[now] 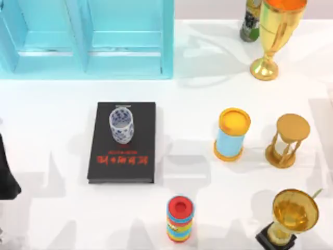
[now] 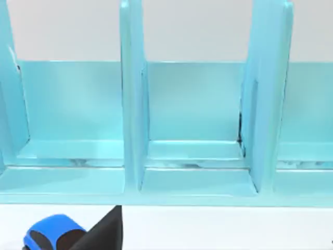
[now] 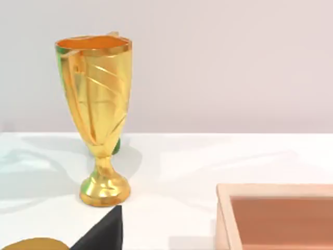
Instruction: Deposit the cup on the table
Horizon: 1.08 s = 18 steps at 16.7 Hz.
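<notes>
The cup (image 1: 121,125), small and white with blue patterning, stands upright on the upper half of a black book (image 1: 122,151) with red lettering. The book lies flat on the white table (image 1: 52,114), left of centre. My left arm (image 1: 6,177) sits parked at the table's far left edge, well away from the cup. A dark part of my left gripper (image 2: 104,232) faces the turquoise shelf (image 2: 192,120). A dark part of my right gripper (image 3: 101,232) faces a golden trophy (image 3: 96,104) at the back right.
The turquoise shelf (image 1: 88,36) fills the back left. To the right stand a light-blue canister with an orange lid (image 1: 231,134), a golden hourglass (image 1: 287,140), a tall trophy (image 1: 276,31) with a bottle (image 1: 251,18), a front-right trophy (image 1: 292,216) and a striped canister (image 1: 180,219).
</notes>
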Tool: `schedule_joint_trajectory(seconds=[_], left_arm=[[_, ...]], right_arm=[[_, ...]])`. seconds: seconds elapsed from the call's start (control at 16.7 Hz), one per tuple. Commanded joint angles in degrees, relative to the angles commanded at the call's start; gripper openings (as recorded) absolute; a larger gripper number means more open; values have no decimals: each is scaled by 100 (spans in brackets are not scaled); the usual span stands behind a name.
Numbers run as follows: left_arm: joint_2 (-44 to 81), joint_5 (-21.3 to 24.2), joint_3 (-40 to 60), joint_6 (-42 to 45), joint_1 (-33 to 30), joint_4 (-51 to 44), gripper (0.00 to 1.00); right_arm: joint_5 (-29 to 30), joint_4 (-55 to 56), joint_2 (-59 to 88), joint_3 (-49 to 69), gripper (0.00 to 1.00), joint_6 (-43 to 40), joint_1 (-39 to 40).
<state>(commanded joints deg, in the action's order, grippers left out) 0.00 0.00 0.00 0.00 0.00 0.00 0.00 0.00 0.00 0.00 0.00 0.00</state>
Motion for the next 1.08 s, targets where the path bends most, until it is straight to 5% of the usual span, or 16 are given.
schedule_joint_trajectory(seconds=[0.54,1.08], left_arm=[[1599,55,1135,-831,-172,-1444,100],[6263,244,5659,-1947,-1240,-4540,100]], right_arm=[[0,0,0,0,100,0,0],[0,0,0,0,100,0,0]])
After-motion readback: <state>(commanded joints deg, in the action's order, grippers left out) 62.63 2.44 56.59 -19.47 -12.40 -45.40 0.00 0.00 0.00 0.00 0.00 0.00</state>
